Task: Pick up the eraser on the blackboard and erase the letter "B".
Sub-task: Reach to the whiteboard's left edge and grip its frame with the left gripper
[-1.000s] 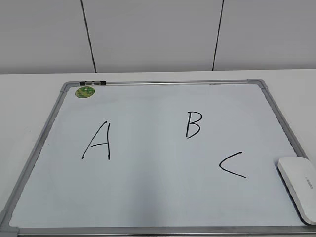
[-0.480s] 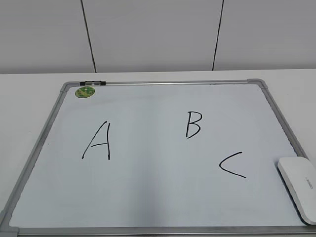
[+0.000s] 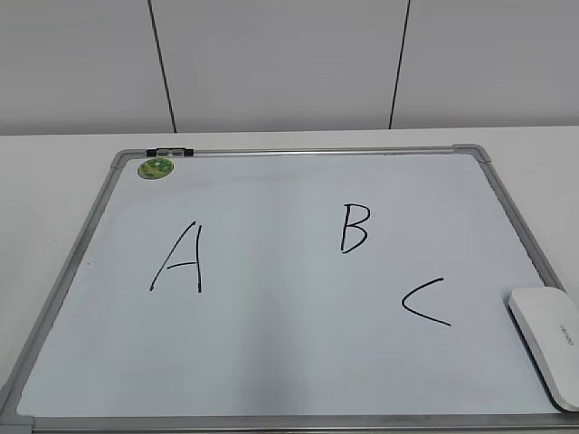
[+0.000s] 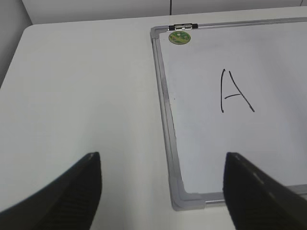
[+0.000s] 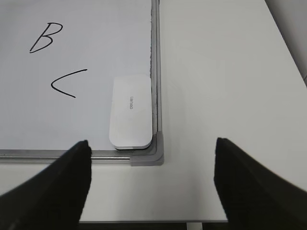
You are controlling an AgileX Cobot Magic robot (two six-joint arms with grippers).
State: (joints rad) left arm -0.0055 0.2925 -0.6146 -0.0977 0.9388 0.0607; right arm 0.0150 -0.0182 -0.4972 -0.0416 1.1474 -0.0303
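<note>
Exterior view: nothing has shifted in the last second, so the task is unstarted; the B (image 3: 355, 228) is intact and the eraser (image 3: 549, 344) lies in the board's (image 3: 289, 152) near right corner.

Left wrist view: the left gripper (image 4: 163, 191) gapes, empty.

Right wrist view: the right gripper (image 5: 152, 184), wide and empty, hovers near the eraser; neither gripper shows outside.

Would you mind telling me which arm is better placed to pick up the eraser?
The right. Its open gripper hangs just off the blackboard corner where the eraser lies, while the left gripper sits by the far corner near the "A".
</note>
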